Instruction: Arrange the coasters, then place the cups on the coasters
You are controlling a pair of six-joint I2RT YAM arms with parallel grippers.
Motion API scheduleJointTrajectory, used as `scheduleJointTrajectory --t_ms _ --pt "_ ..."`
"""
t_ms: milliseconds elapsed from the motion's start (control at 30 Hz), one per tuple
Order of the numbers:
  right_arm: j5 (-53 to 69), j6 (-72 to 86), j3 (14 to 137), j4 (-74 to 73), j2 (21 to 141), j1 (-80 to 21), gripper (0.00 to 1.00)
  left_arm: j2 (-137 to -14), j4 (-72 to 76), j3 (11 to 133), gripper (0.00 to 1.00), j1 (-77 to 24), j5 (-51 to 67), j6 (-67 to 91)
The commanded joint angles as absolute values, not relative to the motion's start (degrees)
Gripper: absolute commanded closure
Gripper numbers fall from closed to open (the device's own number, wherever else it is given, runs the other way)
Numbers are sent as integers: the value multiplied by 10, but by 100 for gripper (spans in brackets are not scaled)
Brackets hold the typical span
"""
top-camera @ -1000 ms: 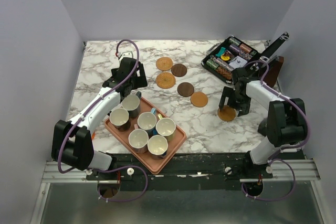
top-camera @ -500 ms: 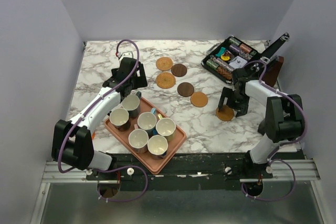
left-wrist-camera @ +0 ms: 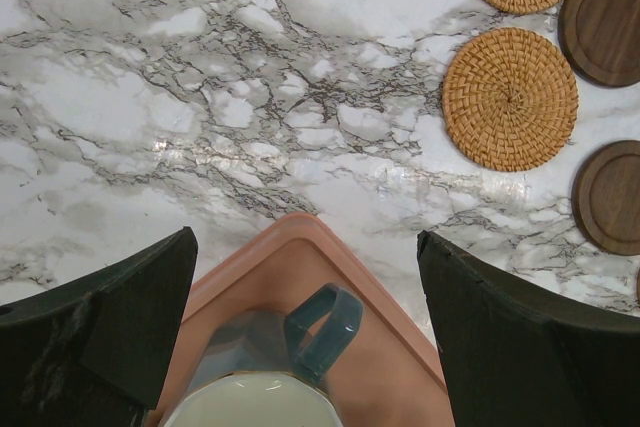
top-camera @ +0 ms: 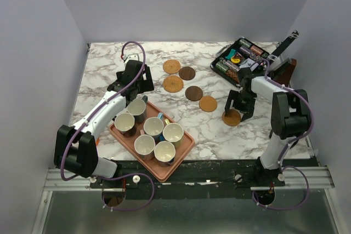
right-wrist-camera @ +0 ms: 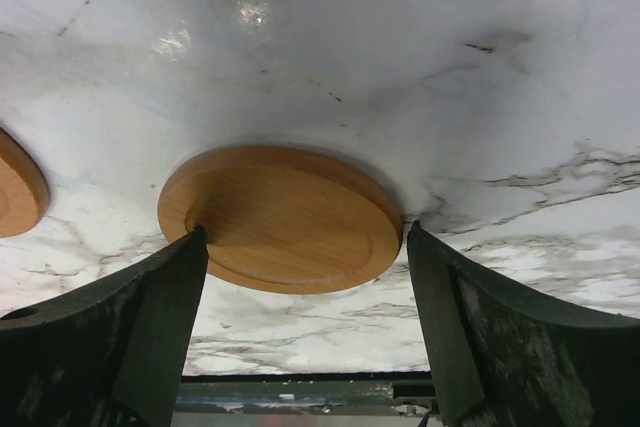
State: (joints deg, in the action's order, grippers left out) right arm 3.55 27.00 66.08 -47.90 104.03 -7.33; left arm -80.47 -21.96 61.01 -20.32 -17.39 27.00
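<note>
The right gripper sits right of centre in the top view, low over a smooth tan coaster that lies flat on the marble table, apart from the other five coasters, which are strung out diagonally across the middle. In the right wrist view its jaws stand wide and bracket that coaster across its full width, one finger at the left rim and the other at the right. Whether the pads already press the edge cannot be told, and the disc is not lifted. It looks like a thin, stiff, light wooden disc with a low raised lip. On glossy marble it will probably skate if pushed from one side, so the hold should be across the diameter at the rim, fingertips almost on the table and squeezing evenly. The left gripper hangs at the upper corner of the pink tray, left of centre, fully spread and empty, with the grey-green cup directly beneath it. All six cups stand upright in the tray, packed close. They look hard, heavier than the discs and chippable, so a pinch over one wall from above seems safer than the small handle.
</note>
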Motion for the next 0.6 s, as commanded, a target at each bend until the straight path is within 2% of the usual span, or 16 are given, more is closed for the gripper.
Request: scheduleJointTrajectory --t_ms 0,167,400,567 --pt "55 285 713 -370 1081 -71 13 -797 -214 616 1 -201 -185 271" --pt "47 288 704 -351 1061 -75 13 -799 -215 622 1 -201 -186 267" --pt "34 257 674 -354 1033 -76 5 -805 -214 628 1 -201 -183 265" --pt "91 222 675 -374 1063 -84 13 -814 -211 629 1 -201 -173 265"
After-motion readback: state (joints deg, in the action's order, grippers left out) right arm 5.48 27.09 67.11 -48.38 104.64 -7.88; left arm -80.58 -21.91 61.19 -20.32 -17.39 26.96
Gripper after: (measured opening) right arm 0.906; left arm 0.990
